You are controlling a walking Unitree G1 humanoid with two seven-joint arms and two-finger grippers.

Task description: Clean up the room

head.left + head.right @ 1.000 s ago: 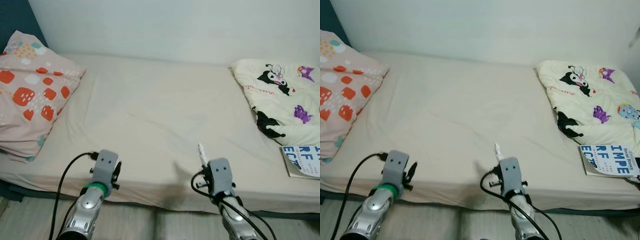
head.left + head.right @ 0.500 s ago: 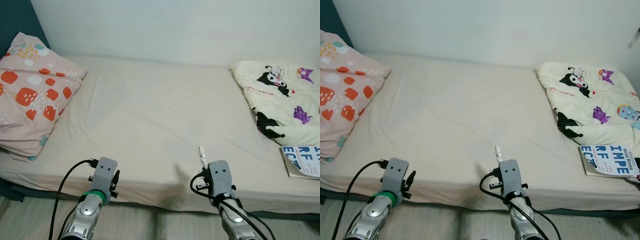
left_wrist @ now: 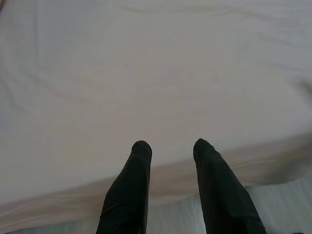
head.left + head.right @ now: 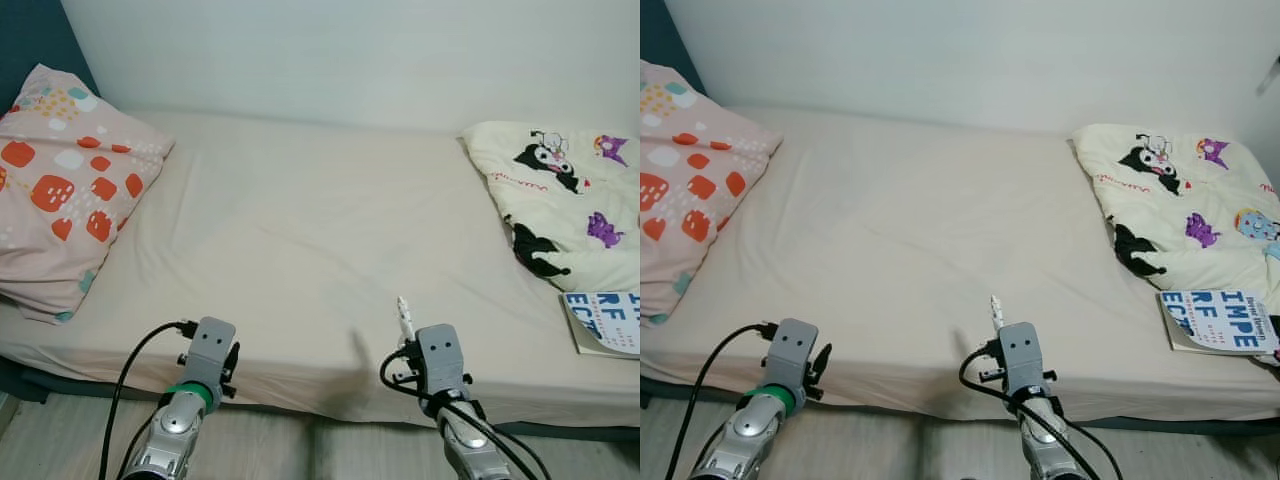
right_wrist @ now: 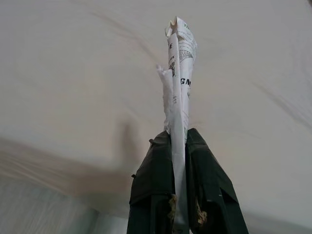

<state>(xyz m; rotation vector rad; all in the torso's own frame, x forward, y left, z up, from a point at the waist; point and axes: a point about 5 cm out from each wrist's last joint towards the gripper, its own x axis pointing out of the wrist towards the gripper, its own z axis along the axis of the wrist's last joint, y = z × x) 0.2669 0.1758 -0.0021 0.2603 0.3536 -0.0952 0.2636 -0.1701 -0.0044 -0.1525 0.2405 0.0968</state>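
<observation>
A bed with a cream sheet [image 4: 300, 220] stretches across the eye views. My right gripper [image 5: 179, 141] is shut on a thin white printed paper wrapper [image 5: 176, 73], which sticks up past the fingertips as a wrapper tip [image 4: 402, 312] over the bed's front edge. My left gripper [image 3: 170, 146] is open with nothing between its fingers, held over the sheet near the same front edge. The left wrist [image 4: 208, 350] and right wrist [image 4: 438, 352] sit low in the eye views.
A pink pillow with orange patches [image 4: 60, 180] lies at the bed's left end. A cream cartoon-print blanket [image 4: 565, 190] is bunched at the right end, with a blue-and-white book [image 4: 605, 322] beside it near the front edge. Pale wood floor [image 4: 270, 450] lies below.
The left arm has dropped a little lower toward the bed's front edge. The right gripper keeps hold of the wrapper and has barely moved.
</observation>
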